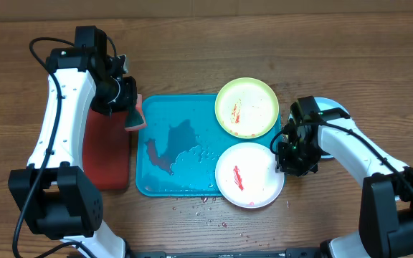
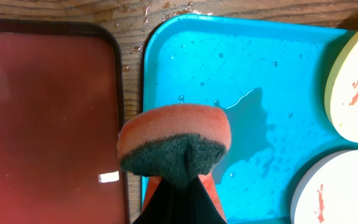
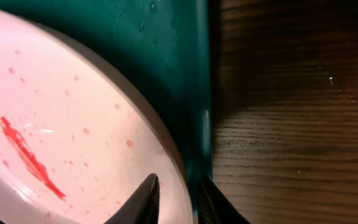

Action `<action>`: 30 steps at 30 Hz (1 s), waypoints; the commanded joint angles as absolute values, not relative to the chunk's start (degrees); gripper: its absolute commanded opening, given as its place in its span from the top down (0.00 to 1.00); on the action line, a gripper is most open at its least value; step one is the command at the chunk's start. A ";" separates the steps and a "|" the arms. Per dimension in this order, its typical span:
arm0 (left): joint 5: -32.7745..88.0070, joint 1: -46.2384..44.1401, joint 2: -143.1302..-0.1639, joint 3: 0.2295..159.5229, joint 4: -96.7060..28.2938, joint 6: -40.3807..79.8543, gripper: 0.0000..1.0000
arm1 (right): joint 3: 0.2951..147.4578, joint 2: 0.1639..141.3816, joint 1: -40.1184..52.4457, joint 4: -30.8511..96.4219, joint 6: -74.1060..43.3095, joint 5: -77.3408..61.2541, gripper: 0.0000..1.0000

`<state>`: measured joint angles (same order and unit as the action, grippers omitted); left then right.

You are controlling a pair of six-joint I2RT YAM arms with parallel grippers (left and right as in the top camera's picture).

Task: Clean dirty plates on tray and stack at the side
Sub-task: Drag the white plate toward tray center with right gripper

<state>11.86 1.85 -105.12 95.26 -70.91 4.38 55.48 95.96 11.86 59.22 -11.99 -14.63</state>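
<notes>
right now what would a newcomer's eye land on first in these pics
The bright turquoise tray mid-table, wet with a puddle, carries a red-smeared yellow-green plate at its far right corner and a red-smeared white plate at its near right. Next comes the orange sponge, dark scrub face showing, pinched in the left end effector above the tray's left edge, beside a dark red tray.

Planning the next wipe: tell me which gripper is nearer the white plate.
Right. The right gripper straddles the right rim of the white plate; the left gripper holds a sponge at the left edge of the turquoise tray.
</notes>
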 commanded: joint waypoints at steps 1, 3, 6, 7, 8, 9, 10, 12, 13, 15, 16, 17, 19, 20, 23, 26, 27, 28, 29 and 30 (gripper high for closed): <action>11.79 1.41 -104.77 96.20 -70.85 5.15 0.96 | 54.43 95.15 13.89 58.76 -15.49 -10.76 0.80; 11.68 1.41 -104.77 96.20 -70.85 5.13 0.96 | 54.00 95.15 14.76 58.57 -16.84 -10.09 0.85; 11.57 1.41 -104.77 96.20 -70.83 5.13 0.96 | 54.02 95.13 16.99 58.65 -18.31 -10.31 0.96; 11.55 1.41 -104.77 96.20 -70.81 5.13 0.96 | 54.11 95.13 17.47 58.72 -18.35 -10.61 0.96; 11.46 1.41 -104.77 96.23 -70.81 5.10 0.96 | 54.15 95.11 18.35 58.67 -19.16 -11.07 0.96; 11.40 1.41 -104.68 96.29 -70.85 4.78 0.96 | 54.35 95.02 19.55 58.70 -20.49 -11.70 0.96; 11.40 1.48 -104.47 96.33 -70.87 4.21 0.96 | 54.76 94.98 20.91 58.54 -21.80 -12.64 0.96; 11.38 1.48 -103.63 96.71 -71.20 3.57 0.96 | 55.66 94.98 23.70 57.25 -25.19 -13.78 0.96; 11.44 1.48 -102.19 97.01 -71.31 3.62 0.96 | 56.27 94.98 26.55 54.85 -29.26 -13.74 0.96; 11.46 1.48 -100.16 97.01 -71.42 3.64 0.96 | 56.34 95.00 30.52 48.95 -36.77 -13.47 0.96; 11.46 1.45 -99.04 97.01 -71.72 3.62 0.96 | 56.34 95.11 32.21 45.78 -40.34 -12.73 0.96; 11.44 1.34 -98.02 97.01 -72.23 3.66 0.96 | 56.34 95.29 34.61 42.15 -45.28 -10.68 0.96; 11.44 1.30 -97.08 97.01 -73.12 3.70 0.96 | 56.34 95.64 37.65 37.63 -52.40 -6.02 0.96; 11.46 1.15 -96.95 96.95 -73.82 3.88 0.96 | 56.34 96.40 40.03 33.01 -54.57 -3.60 0.96; 11.62 -0.19 -97.08 94.63 -73.78 3.97 0.96 | 56.34 99.20 41.63 28.69 -57.58 -3.44 0.96; 11.62 -3.01 -97.06 89.30 -70.48 5.06 0.96 | 56.34 102.10 41.52 26.02 -58.33 -4.64 0.96; 11.60 -3.75 -97.06 87.88 -69.23 5.28 0.96 | 56.34 102.59 41.52 25.54 -58.28 -5.23 0.96; 11.60 -4.97 -97.06 85.49 -67.07 5.43 0.96 | 56.34 102.63 41.52 25.50 -58.06 -5.41 0.96; 11.55 -6.24 -97.06 83.29 -64.95 5.72 0.96 | 56.34 102.63 41.52 25.12 -57.04 -5.65 0.96; 11.42 -7.84 -97.06 80.31 -61.89 6.13 0.96 | 56.34 102.63 41.52 24.77 -56.58 -5.98 0.96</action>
<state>11.68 -4.25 -97.62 86.54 -66.85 4.43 55.59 101.89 41.65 25.39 -56.40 -5.76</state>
